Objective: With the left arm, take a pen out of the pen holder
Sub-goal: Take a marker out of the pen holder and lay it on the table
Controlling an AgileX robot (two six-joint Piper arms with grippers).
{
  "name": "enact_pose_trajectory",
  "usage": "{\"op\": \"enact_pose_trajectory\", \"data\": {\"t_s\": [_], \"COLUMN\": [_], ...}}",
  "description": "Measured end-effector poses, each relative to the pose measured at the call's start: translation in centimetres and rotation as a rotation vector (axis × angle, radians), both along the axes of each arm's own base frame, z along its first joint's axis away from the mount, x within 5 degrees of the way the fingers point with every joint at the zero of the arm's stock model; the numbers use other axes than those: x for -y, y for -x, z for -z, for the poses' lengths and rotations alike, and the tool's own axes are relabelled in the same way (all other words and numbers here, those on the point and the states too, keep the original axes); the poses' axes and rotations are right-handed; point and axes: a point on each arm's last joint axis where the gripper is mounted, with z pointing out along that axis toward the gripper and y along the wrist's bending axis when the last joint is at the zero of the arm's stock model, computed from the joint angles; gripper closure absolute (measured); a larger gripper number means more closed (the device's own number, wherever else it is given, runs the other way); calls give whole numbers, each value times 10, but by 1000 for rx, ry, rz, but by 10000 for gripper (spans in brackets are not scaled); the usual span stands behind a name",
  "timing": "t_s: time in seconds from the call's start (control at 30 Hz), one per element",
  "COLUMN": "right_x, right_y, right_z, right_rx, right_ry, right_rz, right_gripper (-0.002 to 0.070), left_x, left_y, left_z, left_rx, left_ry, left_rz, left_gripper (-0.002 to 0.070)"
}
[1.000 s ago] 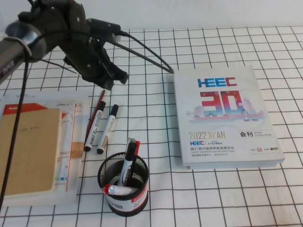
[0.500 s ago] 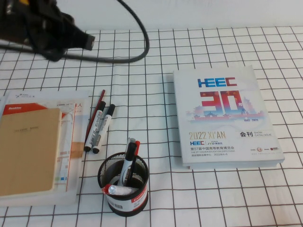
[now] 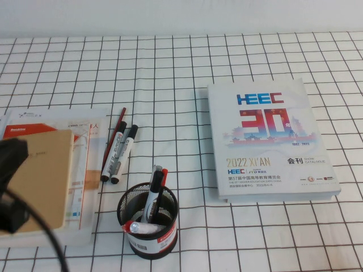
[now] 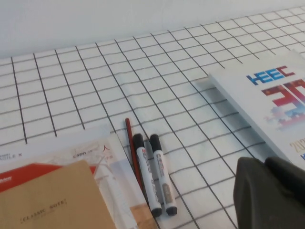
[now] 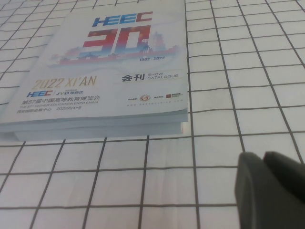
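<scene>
**Left tool**: jaws pressed together, holding nothing. It hangs low over the near-left part of the table, at the notebook's edge.

**Right tool**: jaws together and empty, parked just above the table, with the catalogue close in front of it.

**Pen holder**: a black mesh cup, upright, off to the left tool's right side and outside its wrist camera's view. Inside are a black-capped marker and a red pen, leaning together, with a third pen lying low across the cup.

**Loose items**: two markers and a red pencil lie side by side straight ahead of the left tool.

**Hazards, as I judge them**:
- The left tool faces the loose markers, not the holder, so it may grasp the wrong thing.
- Closed jaws going into the cup would shove the pens or tip it.
- The two leaning pens may be pinched together.
- A light cup may rise with the pen.
</scene>
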Motion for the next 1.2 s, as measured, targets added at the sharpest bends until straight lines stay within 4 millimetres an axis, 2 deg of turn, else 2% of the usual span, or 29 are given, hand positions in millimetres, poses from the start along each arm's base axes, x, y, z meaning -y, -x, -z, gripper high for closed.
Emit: {"op": "enact_pose_trajectory", "data": {"t_s": [0.23, 0.4, 0.57, 0.7, 0.83, 0.97, 1.2], "right_x": [0, 0, 0, 0, 0, 0, 0], "right_y": [0, 0, 0, 0, 0, 0, 0], "right_z": [0, 0, 0, 0, 0, 0, 0], "right_rx": [0, 0, 0, 0, 0, 0, 0], "right_ry": [0, 0, 0, 0, 0, 0, 0], "right_rz": [0, 0, 0, 0, 0, 0, 0], "right_gripper": [691, 691, 691, 691, 691, 691, 692], "left_x": [-20, -27, -29, -29, -36, -42, -44], "left_y": [50, 69, 68, 58, 49, 52, 60], "left_z": [23, 25, 36, 57, 85, 105, 132], "left_rx": [137, 184, 199, 240, 266, 310, 353], "left_ry": [19, 66, 31, 11, 9, 13, 25], "left_rz": [-8, -15, -27, -74, -203, -294, -312], "left_gripper": [675, 675, 675, 675, 675, 675, 675]}}
